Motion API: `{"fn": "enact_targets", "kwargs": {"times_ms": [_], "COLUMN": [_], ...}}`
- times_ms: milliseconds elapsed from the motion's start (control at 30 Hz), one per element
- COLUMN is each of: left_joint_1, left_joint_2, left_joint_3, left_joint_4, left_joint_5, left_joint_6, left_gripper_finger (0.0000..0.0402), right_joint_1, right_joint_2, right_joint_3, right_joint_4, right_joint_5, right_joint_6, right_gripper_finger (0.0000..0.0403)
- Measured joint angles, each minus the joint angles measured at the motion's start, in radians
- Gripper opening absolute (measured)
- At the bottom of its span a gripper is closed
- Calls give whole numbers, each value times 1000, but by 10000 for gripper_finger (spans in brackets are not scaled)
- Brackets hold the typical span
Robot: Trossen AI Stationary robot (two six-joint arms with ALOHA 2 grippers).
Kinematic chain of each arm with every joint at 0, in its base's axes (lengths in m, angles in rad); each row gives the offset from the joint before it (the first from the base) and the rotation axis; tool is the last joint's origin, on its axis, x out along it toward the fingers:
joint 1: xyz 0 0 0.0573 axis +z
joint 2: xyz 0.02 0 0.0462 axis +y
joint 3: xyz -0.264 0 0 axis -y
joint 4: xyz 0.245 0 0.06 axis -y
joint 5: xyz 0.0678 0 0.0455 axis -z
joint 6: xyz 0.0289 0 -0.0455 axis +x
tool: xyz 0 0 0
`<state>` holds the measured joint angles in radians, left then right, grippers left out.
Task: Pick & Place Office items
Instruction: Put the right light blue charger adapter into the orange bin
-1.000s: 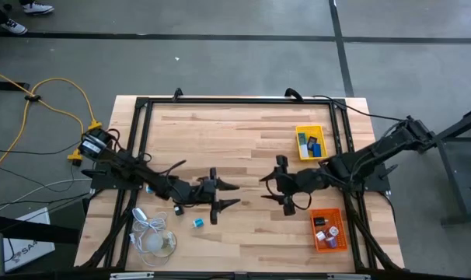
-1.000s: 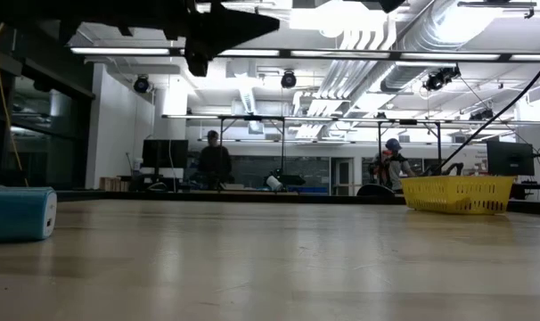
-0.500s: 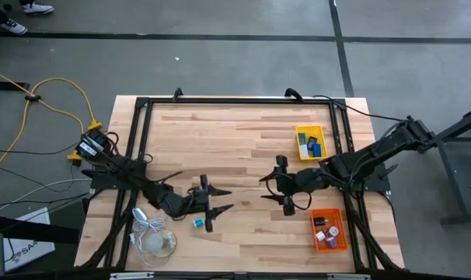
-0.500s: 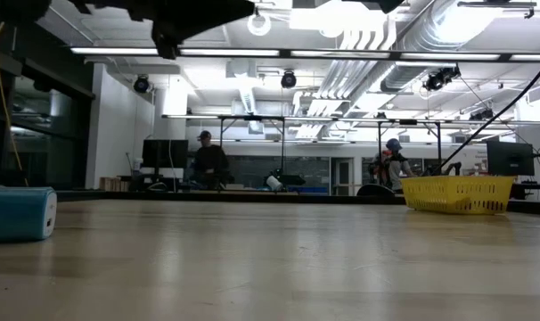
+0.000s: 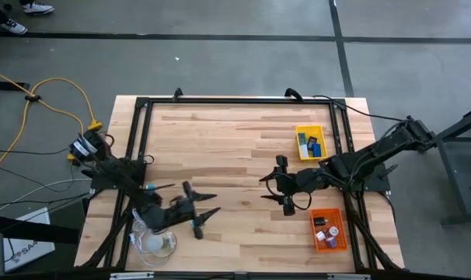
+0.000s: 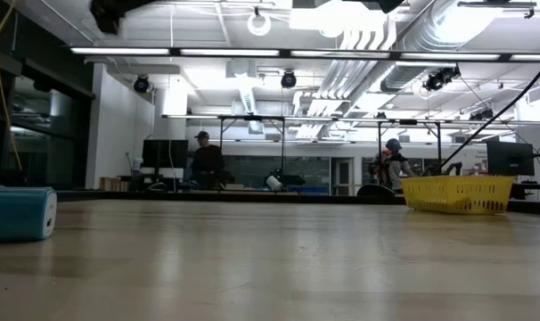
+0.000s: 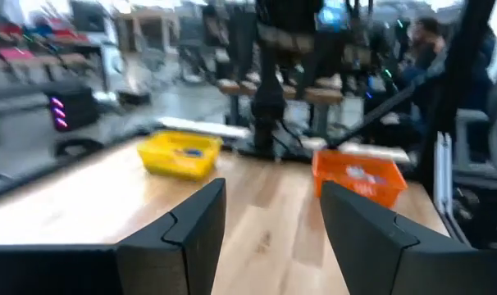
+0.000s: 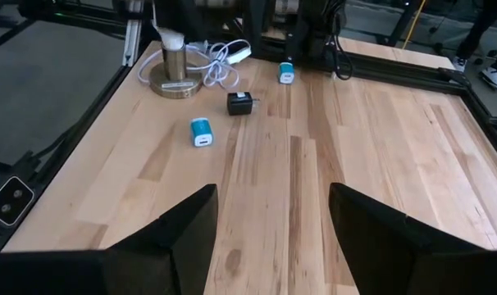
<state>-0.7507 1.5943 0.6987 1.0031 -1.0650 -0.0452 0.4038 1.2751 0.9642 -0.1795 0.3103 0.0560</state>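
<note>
Left gripper (image 5: 207, 210) hangs with its fingers spread apart and nothing between them, high over the near-left part of the table (image 5: 235, 140), right above the teal charger (image 8: 201, 132). That charger lies flat on the wood, near the black adapter (image 8: 241, 103). 1 more teal piece (image 8: 286, 73) sits farther back by the left arm's base. Other office items rest in the yellow tray (image 5: 310, 142) and the orange tray (image 5: 329, 230). Right gripper (image 5: 276, 191) waits mid-table, released and empty, between the 2 trays' side and the centre.
</note>
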Motion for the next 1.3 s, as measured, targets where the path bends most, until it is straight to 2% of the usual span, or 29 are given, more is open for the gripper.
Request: {"fn": "enact_targets", "kwargs": {"times_ms": [100,267,500,667,733,833,900,1133,1200,1300], "left_joint_1": [-51,-126,-152,-119,-96,-58,-26,149,192,224], "left_joint_2": [-40,-76,-75,-74,-74,-74,-74,-72,-66,-66], "left_joint_3": [1,20,34,34,34,34,34,35,35,38], "left_joint_4": [8,14,26,26,26,18,-8,-238,-260,-254], "left_joint_5": [-140,-481,-504,-487,-419,-229,-92,488,563,580], "left_joint_6": [118,316,440,487,499,512,469,5,-73,-48], "left_gripper_finger": [194,194,194,194,194,194,194,194,194,194], "right_joint_1": [0,0,0,0,0,0,0,0,0,0], "right_joint_2": [0,0,0,0,0,0,0,0,0,0], "right_joint_3": [0,0,0,0,0,0,0,0,0,0], "right_joint_4": [2,4,4,4,4,4,4,4,4,4], "right_joint_5": [0,0,0,0,0,0,0,0,0,0], "right_joint_6": [0,0,0,0,0,0,0,0,0,0], "right_gripper_finger": [221,221,221,221,221,221,221,221,221,221]}}
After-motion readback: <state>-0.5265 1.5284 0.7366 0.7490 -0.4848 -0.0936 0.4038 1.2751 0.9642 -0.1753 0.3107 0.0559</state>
